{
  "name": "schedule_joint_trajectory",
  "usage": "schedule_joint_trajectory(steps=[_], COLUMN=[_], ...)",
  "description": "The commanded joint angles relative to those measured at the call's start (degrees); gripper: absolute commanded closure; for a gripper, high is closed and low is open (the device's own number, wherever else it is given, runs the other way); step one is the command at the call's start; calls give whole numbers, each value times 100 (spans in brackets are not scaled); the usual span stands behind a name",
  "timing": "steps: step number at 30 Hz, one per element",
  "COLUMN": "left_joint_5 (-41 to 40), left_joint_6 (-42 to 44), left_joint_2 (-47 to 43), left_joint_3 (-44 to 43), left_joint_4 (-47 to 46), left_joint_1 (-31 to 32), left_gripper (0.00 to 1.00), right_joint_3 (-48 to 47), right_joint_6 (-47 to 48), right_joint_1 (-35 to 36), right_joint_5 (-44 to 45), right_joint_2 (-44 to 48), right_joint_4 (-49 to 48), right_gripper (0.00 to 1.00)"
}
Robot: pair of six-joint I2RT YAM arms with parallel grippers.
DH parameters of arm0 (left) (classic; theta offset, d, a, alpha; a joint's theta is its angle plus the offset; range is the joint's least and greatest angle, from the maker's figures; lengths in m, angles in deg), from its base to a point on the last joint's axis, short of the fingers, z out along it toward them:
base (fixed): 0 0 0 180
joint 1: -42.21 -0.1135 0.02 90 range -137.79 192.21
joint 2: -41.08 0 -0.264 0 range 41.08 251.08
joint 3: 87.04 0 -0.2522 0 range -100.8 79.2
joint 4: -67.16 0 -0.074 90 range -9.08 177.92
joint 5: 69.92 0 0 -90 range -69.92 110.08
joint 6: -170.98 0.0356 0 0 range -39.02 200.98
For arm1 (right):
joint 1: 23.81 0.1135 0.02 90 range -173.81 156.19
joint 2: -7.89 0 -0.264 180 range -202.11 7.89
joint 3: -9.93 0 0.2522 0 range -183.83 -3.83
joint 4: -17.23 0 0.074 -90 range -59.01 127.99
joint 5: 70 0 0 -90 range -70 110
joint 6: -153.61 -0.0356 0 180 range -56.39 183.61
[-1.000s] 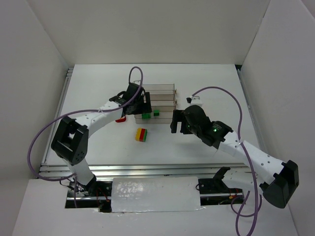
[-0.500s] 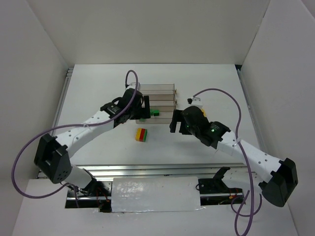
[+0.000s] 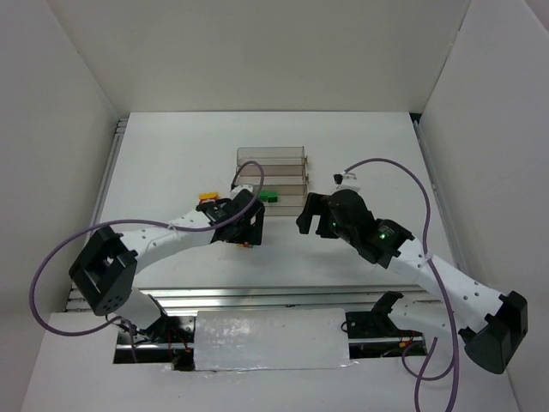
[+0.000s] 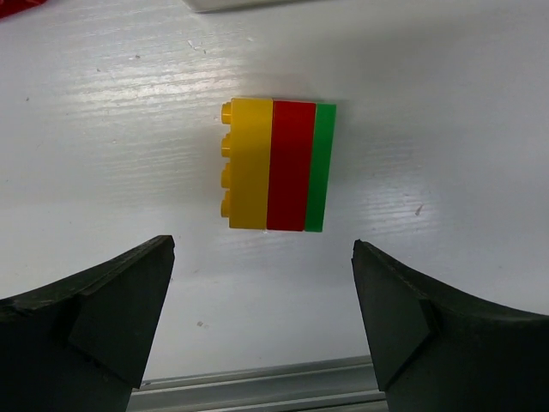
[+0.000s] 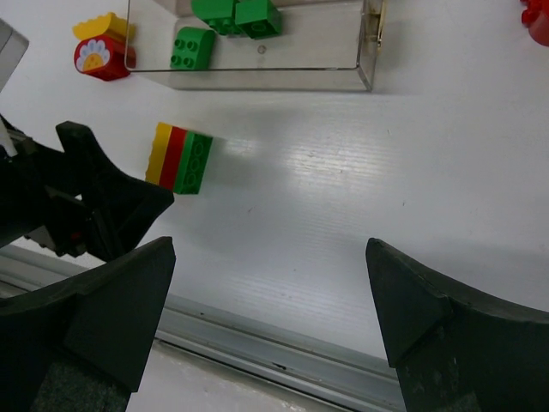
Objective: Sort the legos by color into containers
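Observation:
A stack of yellow, red and green legos (image 4: 279, 165) lies on its side on the white table, apart from the tray; it also shows in the right wrist view (image 5: 178, 158). My left gripper (image 4: 266, 292) is open and empty, hovering just short of the stack, which its head (image 3: 247, 228) hides in the top view. Green legos (image 5: 225, 12) lie in the nearest trough of the clear stepped containers (image 3: 270, 154). My right gripper (image 5: 270, 292) is open and empty, right of the stack (image 3: 307, 220).
A red and yellow flower piece (image 5: 101, 51) lies left of the tray, also seen from above (image 3: 207, 196). A red piece (image 5: 538, 17) lies right of the tray. A metal rail (image 3: 257, 296) runs along the table's near edge.
My left gripper has pulled back from the tray's front trough toward the near edge and now hangs over the three-colour stack. The right arm has shifted only slightly.

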Motion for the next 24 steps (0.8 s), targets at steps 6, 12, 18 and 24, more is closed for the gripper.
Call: schedule_joint_trajectory(steps=[6,12,18,24], left_joint_5=[-216,-277,-295,-216], left_joint_6=[26,87,149,158], left_joint_2=[762,1158,1431,1651], left_joint_3=[-150,-361,-388,-449], left_joint_4=[-355,-434,-671,-759], left_joint_1=[29,20,12,20], left_gripper=[4,9,17,80], right_joint_3=[217,218,218,305], right_joint_6=[53,97,159,72], right_joint_1=[-18,-18,-18,-36], right_joint_5=[-246,-255,-229,131], right_joint_2=[71,79,158,325], right_joint_4=[-280,-263,-166,-105], right_gripper=[0,0,0,0])
